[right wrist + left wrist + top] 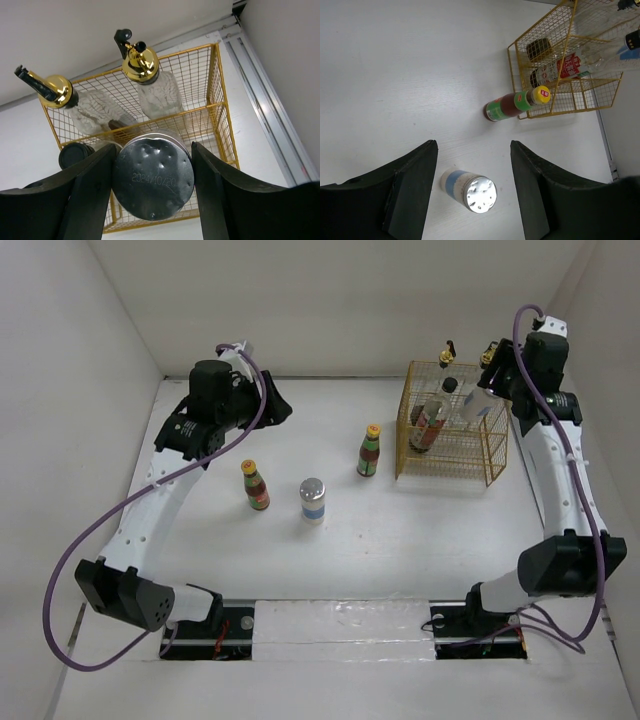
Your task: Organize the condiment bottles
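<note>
My right gripper (489, 390) is shut on a short silver-capped bottle (476, 406) and holds it above the yellow wire basket (492, 454); in the right wrist view its silver cap (153, 178) fills the gap between the fingers (92, 187). Two clear gold-spouted bottles (141, 64) (56, 91) and a black-capped red-labelled bottle (429, 422) stand in the basket. On the table stand two yellow-capped sauce bottles (256, 486) (369, 451) and a second silver-capped bottle (313, 500). My left gripper (474, 146) is open and empty, high above that bottle (470, 188).
White walls close in the table at the back and both sides. The basket (561, 102) sits at the back right, near the right wall, with one yellow-capped bottle (515, 105) just outside its left side. A metal rail (270, 115) runs along the right wall.
</note>
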Action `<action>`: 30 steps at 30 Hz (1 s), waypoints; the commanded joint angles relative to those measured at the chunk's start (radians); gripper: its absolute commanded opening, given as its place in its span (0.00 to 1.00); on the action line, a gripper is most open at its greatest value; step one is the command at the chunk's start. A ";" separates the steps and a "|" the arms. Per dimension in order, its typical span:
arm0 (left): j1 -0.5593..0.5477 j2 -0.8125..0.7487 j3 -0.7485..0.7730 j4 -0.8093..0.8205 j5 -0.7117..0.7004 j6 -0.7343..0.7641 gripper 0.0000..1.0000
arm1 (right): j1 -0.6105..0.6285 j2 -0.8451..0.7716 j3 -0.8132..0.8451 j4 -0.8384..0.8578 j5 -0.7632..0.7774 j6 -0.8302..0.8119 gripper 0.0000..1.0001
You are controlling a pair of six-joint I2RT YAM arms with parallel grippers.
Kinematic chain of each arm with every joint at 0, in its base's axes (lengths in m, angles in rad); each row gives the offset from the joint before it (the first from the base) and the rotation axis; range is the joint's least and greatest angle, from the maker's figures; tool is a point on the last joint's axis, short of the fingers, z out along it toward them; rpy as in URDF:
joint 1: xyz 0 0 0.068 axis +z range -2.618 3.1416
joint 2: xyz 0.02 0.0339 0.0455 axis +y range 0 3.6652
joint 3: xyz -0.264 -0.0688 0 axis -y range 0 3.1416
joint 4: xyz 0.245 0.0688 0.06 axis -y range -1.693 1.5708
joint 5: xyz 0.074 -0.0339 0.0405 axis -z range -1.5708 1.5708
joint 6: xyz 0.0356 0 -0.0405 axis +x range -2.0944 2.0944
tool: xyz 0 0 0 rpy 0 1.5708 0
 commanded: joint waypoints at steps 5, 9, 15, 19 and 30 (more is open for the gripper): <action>-0.001 -0.036 -0.008 0.030 -0.003 -0.008 0.56 | 0.004 0.001 0.014 0.160 -0.038 -0.005 0.32; -0.001 -0.046 -0.008 0.040 -0.003 -0.008 0.56 | 0.014 0.010 -0.066 0.169 -0.047 -0.005 0.32; -0.001 -0.046 -0.008 0.040 -0.003 -0.008 0.56 | 0.023 0.057 -0.114 0.178 -0.047 -0.005 0.32; -0.001 -0.046 -0.017 0.040 -0.003 -0.008 0.56 | 0.032 0.122 -0.135 0.198 -0.072 -0.005 0.35; -0.001 -0.046 -0.036 0.058 0.015 -0.018 0.56 | 0.061 0.237 -0.104 0.136 -0.040 0.013 0.62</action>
